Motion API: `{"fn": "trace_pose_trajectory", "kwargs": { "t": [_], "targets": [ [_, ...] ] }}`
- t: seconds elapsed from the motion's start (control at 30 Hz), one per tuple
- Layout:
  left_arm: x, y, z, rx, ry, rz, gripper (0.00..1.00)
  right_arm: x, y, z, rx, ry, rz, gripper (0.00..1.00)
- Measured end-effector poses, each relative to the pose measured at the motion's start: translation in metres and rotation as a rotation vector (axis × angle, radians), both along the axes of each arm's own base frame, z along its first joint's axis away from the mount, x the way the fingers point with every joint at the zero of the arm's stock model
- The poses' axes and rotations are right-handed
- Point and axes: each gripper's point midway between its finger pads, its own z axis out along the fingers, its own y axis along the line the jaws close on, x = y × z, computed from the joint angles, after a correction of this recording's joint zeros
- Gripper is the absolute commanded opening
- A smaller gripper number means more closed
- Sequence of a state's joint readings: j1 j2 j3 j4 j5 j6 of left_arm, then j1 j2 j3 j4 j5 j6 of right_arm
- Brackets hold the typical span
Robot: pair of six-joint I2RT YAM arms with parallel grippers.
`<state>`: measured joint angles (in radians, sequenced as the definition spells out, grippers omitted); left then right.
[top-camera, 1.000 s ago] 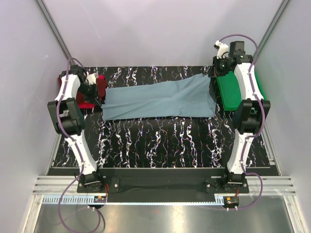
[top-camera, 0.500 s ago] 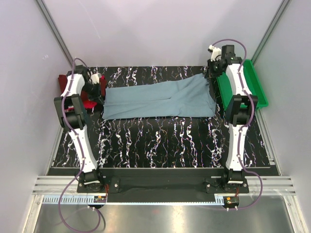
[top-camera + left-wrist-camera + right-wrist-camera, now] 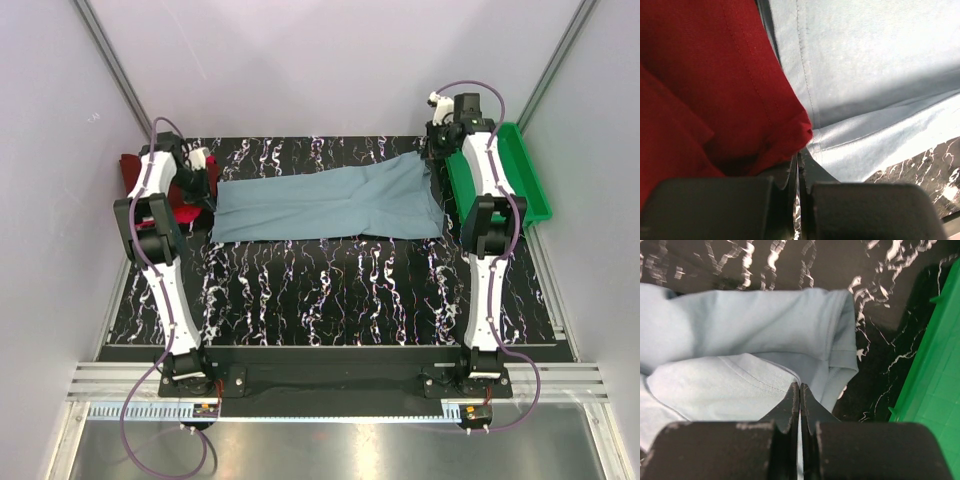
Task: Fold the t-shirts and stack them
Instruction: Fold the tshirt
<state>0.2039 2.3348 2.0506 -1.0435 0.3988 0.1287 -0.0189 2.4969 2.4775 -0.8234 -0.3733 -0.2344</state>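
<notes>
Blue shirt lies spread across the far tabletop. Right pincer is clenched on its far-right corner. Left pincer is clenched where it meets the red shirt, any catch hidden.

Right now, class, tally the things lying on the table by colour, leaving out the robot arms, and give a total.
grey-blue t-shirt, spread out: 1
red t-shirt: 1
maroon t-shirt: 1
green tray: 1
Total: 4
</notes>
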Motion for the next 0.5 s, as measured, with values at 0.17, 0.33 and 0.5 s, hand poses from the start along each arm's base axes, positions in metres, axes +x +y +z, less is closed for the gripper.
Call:
{"fn": "trace_pose_trajectory", "kwargs": {
  "t": [0.17, 0.33, 0.5],
  "targets": [
    [-0.006, -0.004, -0.009, -0.007, 0.032, 0.009, 0.32, -0.003, -0.003, -0.023, -0.029, 0.045, -0.017, 0.05],
    [-0.004, -0.007, -0.009, -0.009, 0.028, 0.017, 0.48, -0.004, 0.007, -0.036, -0.061, 0.066, -0.014, 0.24],
    [-0.001, -0.01, -0.003, -0.019, 0.007, 0.012, 0.5, -0.005, 0.02, -0.04, -0.101, 0.067, -0.005, 0.43]
  ]
}}
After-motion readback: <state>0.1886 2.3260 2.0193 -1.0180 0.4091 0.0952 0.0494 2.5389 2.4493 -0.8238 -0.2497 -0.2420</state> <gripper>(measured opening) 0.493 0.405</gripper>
